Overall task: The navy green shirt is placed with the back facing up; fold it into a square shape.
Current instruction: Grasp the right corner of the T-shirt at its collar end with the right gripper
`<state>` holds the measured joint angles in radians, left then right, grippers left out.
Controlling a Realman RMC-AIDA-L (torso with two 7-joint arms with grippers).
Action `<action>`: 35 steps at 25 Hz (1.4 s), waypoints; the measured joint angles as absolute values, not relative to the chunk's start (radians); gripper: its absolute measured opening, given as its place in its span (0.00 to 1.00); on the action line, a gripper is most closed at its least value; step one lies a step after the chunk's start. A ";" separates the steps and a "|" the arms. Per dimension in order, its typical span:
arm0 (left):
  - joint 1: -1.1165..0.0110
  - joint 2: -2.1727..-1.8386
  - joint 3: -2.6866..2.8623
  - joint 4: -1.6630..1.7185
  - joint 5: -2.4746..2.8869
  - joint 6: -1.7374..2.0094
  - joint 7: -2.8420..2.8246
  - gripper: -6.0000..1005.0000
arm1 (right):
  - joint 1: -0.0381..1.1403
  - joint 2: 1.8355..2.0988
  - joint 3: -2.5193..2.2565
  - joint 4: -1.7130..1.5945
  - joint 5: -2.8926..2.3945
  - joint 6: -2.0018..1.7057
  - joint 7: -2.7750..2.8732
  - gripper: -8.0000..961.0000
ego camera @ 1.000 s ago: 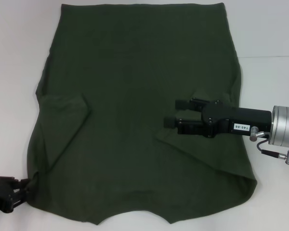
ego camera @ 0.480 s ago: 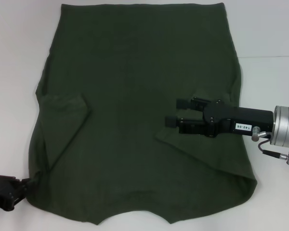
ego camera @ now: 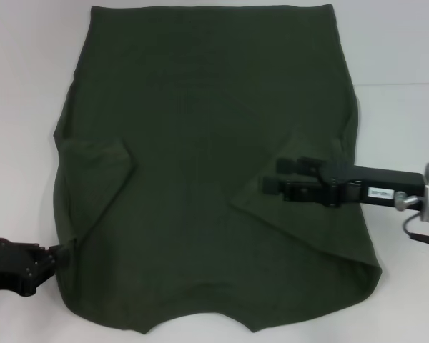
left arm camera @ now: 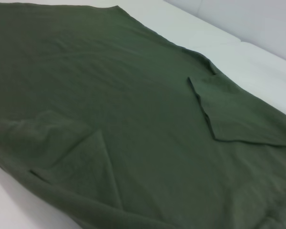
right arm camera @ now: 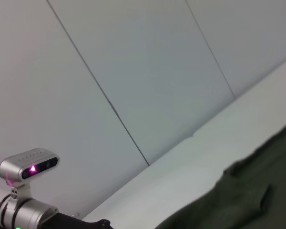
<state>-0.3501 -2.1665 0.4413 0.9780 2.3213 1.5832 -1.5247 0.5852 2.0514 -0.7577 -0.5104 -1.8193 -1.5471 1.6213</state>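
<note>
Both sleeves folded inward on olive green shirt (ego camera: 200, 164), spread flat on white table (ego camera: 21, 86). Since before, right gripper (ego camera: 272, 175) drawn back rightward, fingers parted, holding nothing; left gripper (ego camera: 57, 254) shifted up, pinching near-left edge.

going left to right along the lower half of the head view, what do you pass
left gripper at the shirt's left corner → left sleeve folded inward → right gripper, open over the folded right sleeve

Shirt: the dark olive-green cotton T-shirt (ego camera: 207, 164) lies spread across the white tabletop (ego camera: 407, 128).
Left gripper (ego camera: 55, 256): at my shirt's near-left corner.
Right gripper (ego camera: 273, 175): above its right half.
</note>
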 joint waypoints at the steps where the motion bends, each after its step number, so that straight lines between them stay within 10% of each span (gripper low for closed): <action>1: -0.350 -2.167 0.441 0.975 2.318 1.584 -1.525 0.07 | 0.576 2.044 -0.758 -0.516 -1.824 -1.552 1.653 0.96; 15: -0.349 -2.169 0.439 0.951 2.304 1.578 -1.525 0.07 | 0.378 1.940 -0.749 -0.587 -1.909 -1.597 2.016 0.94; 35: -0.353 -2.165 0.439 0.940 2.294 1.575 -1.518 0.07 | 0.363 1.944 -0.666 -0.581 -2.112 -1.550 2.104 0.90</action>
<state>-0.3528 -2.1648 0.4389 0.9404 2.2945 1.5753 -1.5179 0.3629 1.9443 -0.6657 -0.5812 -2.1118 -1.5501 2.1040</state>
